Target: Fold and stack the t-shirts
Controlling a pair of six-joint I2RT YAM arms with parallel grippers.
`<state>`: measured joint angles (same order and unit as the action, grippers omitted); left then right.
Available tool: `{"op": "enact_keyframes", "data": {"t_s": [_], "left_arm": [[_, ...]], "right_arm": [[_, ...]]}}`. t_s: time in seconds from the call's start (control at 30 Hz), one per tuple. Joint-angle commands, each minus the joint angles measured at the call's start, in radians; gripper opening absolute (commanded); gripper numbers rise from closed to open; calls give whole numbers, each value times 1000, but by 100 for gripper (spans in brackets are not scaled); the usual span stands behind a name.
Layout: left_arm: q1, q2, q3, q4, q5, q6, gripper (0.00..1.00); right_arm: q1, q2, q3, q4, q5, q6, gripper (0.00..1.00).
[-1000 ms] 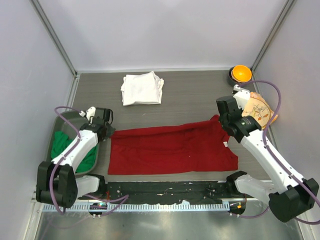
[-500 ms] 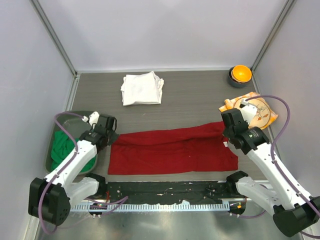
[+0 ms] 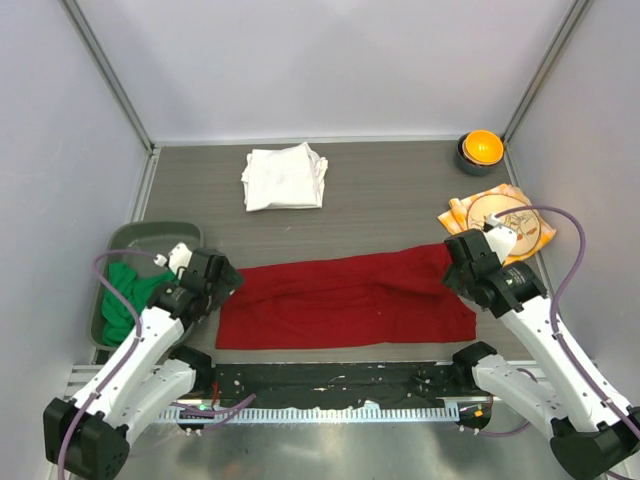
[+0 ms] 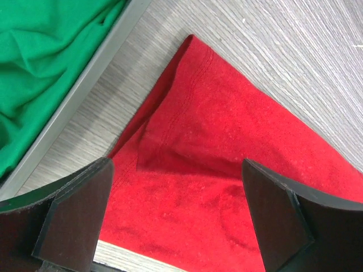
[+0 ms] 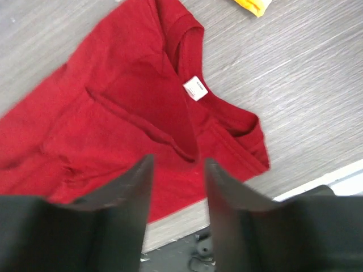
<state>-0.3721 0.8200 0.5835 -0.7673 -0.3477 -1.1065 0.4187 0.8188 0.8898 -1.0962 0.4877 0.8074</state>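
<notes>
Fig.: my L gripper (image 4: 177,170) (wide open) & R gripper (image 5: 177,161) (part-open), both empty, have drawn nearward over red tee (image 3: 345,300); lengthwise fold laid, cross-fold prob. next.

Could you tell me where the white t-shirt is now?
In the top view, the white t-shirt lies folded toward the far side, left of centre, beyond the red t-shirt.

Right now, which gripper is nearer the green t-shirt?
Left. The left gripper hovers beside the tray holding the green t-shirt; the right gripper is far across, over the red t-shirt.
</notes>
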Motion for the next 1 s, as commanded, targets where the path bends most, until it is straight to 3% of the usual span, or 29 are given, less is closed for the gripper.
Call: {"op": "enact_keyframes", "data": {"t_s": [0.0, 0.03, 0.13, 0.3, 0.47, 0.67, 0.83, 0.97], "left_arm": [[-4, -63, 18, -72, -10, -29, 100], [-4, -76, 24, -72, -10, -26, 100], [-4, -85, 48, -44, -5, -3, 100], [-4, 17, 113, 0, 13, 60, 100], [-4, 164, 154, 124, 35, 102, 100], [-4, 376, 246, 198, 93, 143, 100], [-4, 424, 253, 238, 116, 139, 100], [-4, 432, 239, 253, 107, 137, 100]], "right_arm": [[5, -58, 58, -93, -3, 30, 65], [5, -63, 69, -85, -1, 18, 85], [5, -21, 123, -56, 22, -19, 88], [5, 118, 101, 133, -37, -92, 88], [5, 238, 29, 376, -123, -175, 79], [3, 453, 52, 484, -109, -238, 63], [2, 536, 55, 539, -170, -240, 49], [3, 595, 40, 578, -199, -235, 47]]}}
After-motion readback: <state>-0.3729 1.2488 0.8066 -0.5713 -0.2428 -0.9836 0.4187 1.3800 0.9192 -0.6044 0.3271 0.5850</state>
